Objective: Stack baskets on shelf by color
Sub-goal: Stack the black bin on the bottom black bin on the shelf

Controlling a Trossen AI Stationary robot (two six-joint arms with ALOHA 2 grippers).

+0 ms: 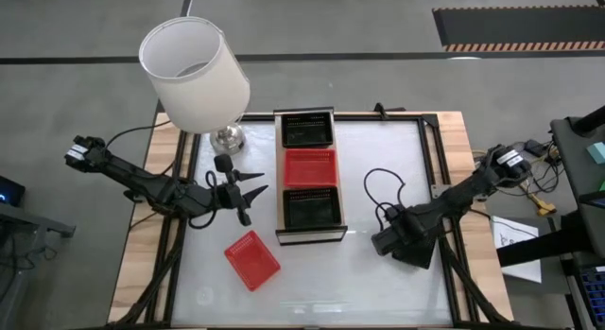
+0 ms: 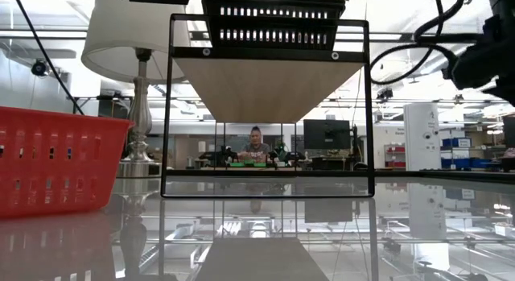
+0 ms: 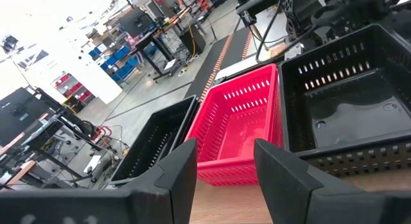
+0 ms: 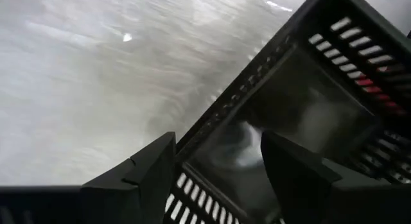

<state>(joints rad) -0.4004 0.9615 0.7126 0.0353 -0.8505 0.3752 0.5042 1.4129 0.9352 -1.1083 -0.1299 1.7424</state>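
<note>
- The shelf is a long, narrow light-wood board in a thin dark frame, standing lengthwise down the middle of the white tabletop; in the low view its pale underside sits raised on slim black legs.
- Three baskets lie in a row on the shelf: a black basket at the far end, a red basket in the middle, and another black basket at the near end. All are shallow, rectangular plastic with slotted mesh walls.
- A second red basket rests on the tabletop, left of the shelf's near end and turned at an angle; in the low view its slotted red wall fills the left side.
- The left gripper hovers just left of the shelf, its two dark pointed fingers spread apart and holding nothing. Its wrist view looks across the red basket with black mesh baskets on either side.
- The right gripper sits low to the right of the shelf's near end, fingers parted and empty. Its wrist view shows a black basket's glossy floor and slotted rim close beyond them.
- A lamp with a white drum shade and a shiny metal base stands at the far left of the table.
- A black cable loops over the tabletop right of the shelf.
</note>
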